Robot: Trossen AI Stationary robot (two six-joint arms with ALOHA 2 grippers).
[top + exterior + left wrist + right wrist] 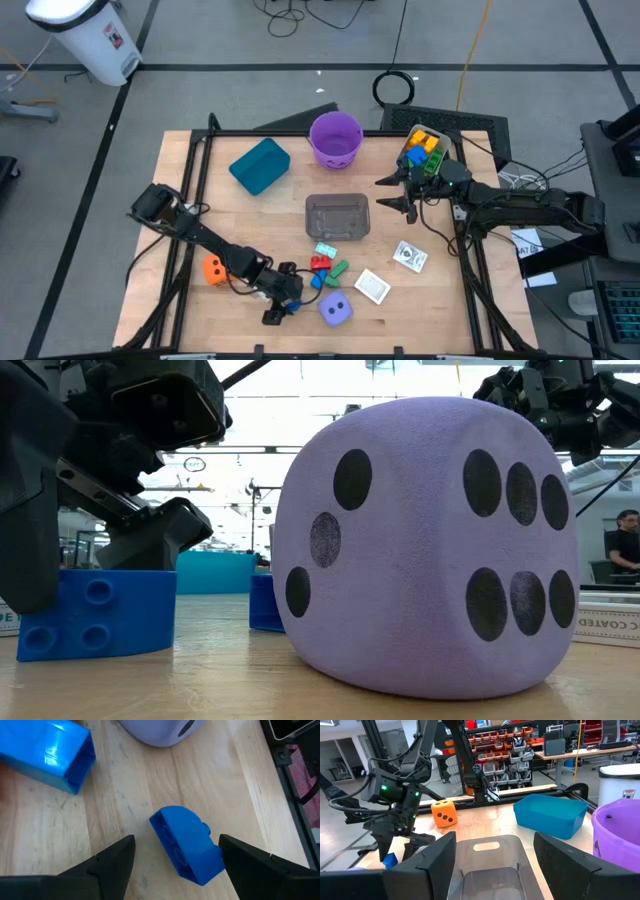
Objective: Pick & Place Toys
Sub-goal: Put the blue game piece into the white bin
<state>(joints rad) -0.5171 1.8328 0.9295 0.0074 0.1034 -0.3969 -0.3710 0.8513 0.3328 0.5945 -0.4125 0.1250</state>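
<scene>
My left gripper (pixel 175 857) is open near the table's front edge, tilted down. One finger stands on either side of a blue block with a rounded end (pixel 187 847) that lies on the wood. A second blue block (pixel 50 750) and the purple die (pixel 337 310) rest just beyond it. In the low view the block (pixel 95 610) sits on the table under the gripper's dark fingers. Red (pixel 320 263) and green (pixel 341 270) blocks lie behind the die. My right gripper (pixel 400 195) is open and level above the table's far right, with nothing between its fingers.
An orange die (pixel 213 270) sits left of my left arm. Two white cards (pixel 373 287) (pixel 408 256) lie right of the blocks. A clear tub (pixel 337 217) is at centre, a teal bin (pixel 260 165) and purple bucket (pixel 335 138) behind it, and a tub of blocks (pixel 423 150) at far right.
</scene>
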